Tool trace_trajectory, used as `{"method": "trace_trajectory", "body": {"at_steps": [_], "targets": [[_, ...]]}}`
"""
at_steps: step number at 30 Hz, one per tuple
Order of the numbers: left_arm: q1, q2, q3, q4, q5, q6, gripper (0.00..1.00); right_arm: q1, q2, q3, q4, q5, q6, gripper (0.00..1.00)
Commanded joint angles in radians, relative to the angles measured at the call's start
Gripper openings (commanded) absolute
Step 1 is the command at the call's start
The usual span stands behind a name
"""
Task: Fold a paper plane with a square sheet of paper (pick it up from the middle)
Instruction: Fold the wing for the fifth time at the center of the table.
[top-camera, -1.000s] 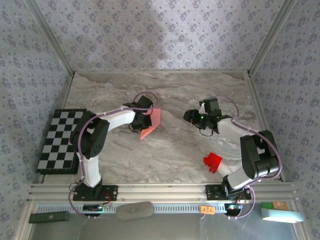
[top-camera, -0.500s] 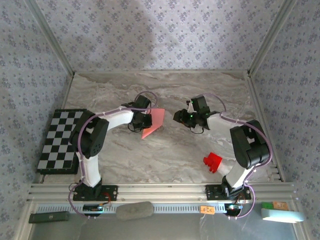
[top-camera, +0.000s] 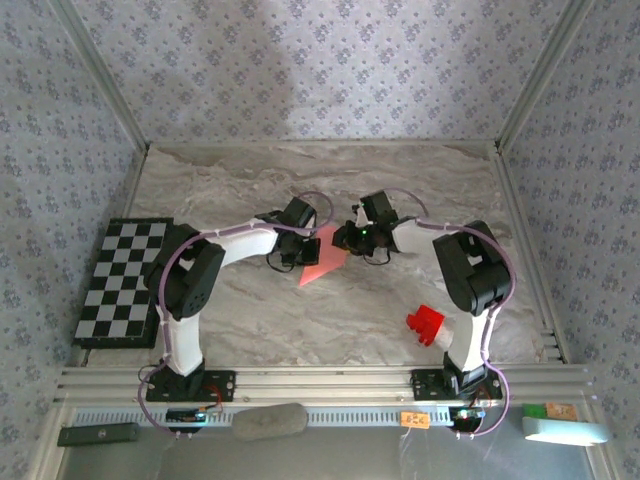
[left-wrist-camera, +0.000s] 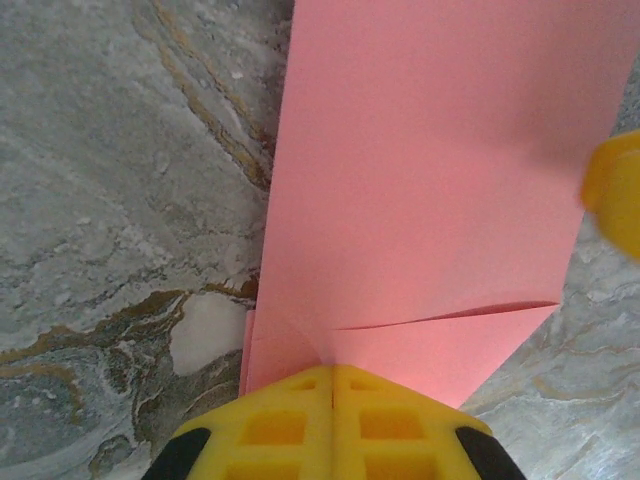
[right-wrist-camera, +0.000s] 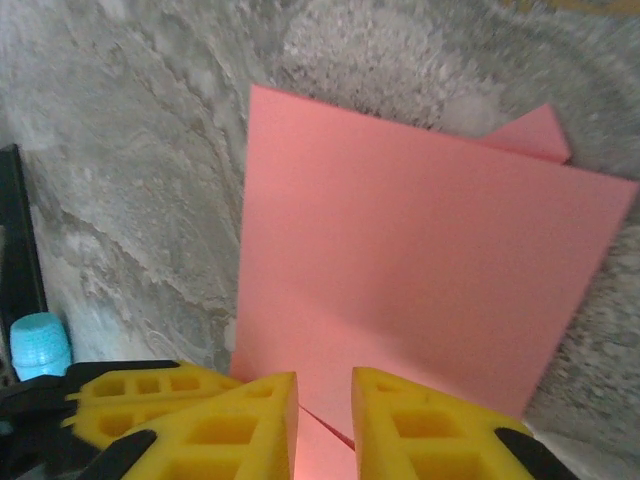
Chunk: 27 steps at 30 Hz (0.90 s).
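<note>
The salmon-pink sheet of paper (top-camera: 322, 265) is held up just above the marble-patterned desk (top-camera: 230, 180), near its middle, between the two arms. It is no longer a flat square. The left wrist view shows a crease and a flap edge running across its lower part, and the right wrist view shows a second layer peeking out behind its far right corner.

The left end effector (left-wrist-camera: 333, 405) has its yellow fingers pressed together on the sheet's near edge, and the paper fans out from that pinch. At the right edge of the same view, a blurred yellow finger (left-wrist-camera: 615, 190) of the other arm sits beside the sheet.

The right end effector (right-wrist-camera: 325, 415) meets the sheet from the right. Its fingers stand narrowly apart, with the paper's edge and a small folded corner showing in the gap. I cannot tell whether the pads are pressing on the paper.

From above, the two end effectors are close together, one on either side of the sheet.

A small chunky red block (top-camera: 425, 324) lies on the desk near the right arm, well apart from the sheet. A black-and-white chequered board (top-camera: 120, 280) lies at the desk's left edge.
</note>
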<state>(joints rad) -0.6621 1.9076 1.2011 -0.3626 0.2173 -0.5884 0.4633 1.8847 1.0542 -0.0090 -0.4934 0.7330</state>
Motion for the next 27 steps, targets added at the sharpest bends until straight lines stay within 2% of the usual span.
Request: {"method": "trace_trajectory", "body": {"at_steps": [1,7,13,18,22,27], "targets": [[0.003,-0.022,-0.004,0.004,0.011,-0.017,0.06,0.013,0.043,0.039,-0.074,0.018,-0.003,0.22],[0.002,-0.075,-0.047,0.015,-0.013,-0.127,0.09,0.015,0.083,0.053,-0.148,0.085,0.004,0.21],[-0.001,-0.107,-0.11,0.057,-0.015,-0.218,0.09,0.001,0.1,0.034,-0.147,0.097,0.069,0.21],[0.001,-0.077,-0.099,0.052,-0.03,-0.25,0.06,-0.005,0.095,0.022,-0.135,0.084,0.091,0.21],[0.008,-0.057,-0.097,0.034,-0.048,-0.285,0.03,-0.014,0.056,0.004,-0.098,0.054,0.101,0.22],[0.022,-0.034,-0.104,0.01,-0.02,-0.329,0.01,-0.041,-0.064,-0.053,-0.002,0.017,0.135,0.32]]}}
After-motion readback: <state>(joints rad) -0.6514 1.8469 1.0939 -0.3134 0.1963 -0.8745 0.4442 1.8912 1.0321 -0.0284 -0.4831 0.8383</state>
